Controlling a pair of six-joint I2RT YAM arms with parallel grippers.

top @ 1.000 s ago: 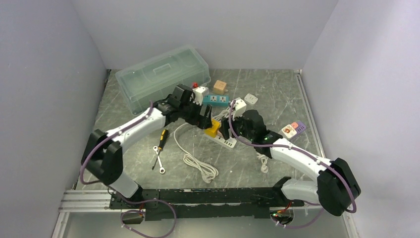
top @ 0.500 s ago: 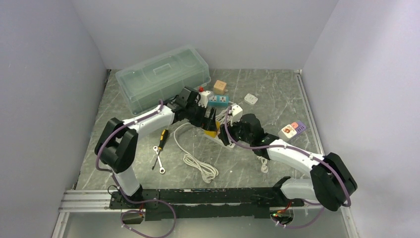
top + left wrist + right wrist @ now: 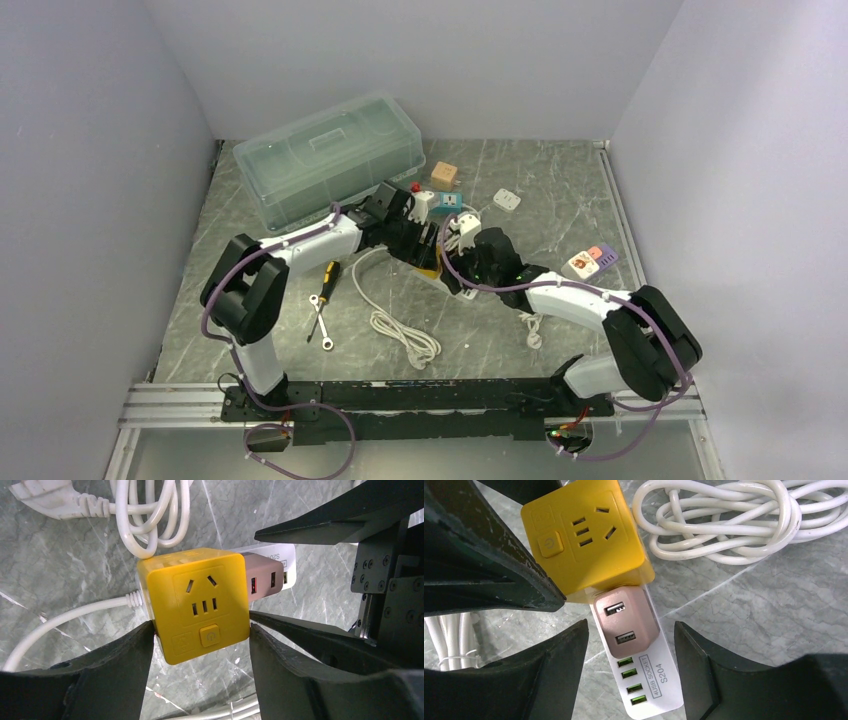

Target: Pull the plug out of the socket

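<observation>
Jaws of the left gripper press both flanks of the yellow cube socket — holding it. Right gripper jaws stand apart, straddling the pink USB plug with gaps either side — it butts against the cube, seated on the white strip beside it.

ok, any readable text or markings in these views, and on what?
"4USB SOCKET" and "S204": white power strip, right wrist view.
"S20", rest out of sight: same strip, left wrist view.
Power symbol, no words: button on the yellow socket cube.
White and purple pieces, top view: print too small to read.
</observation>
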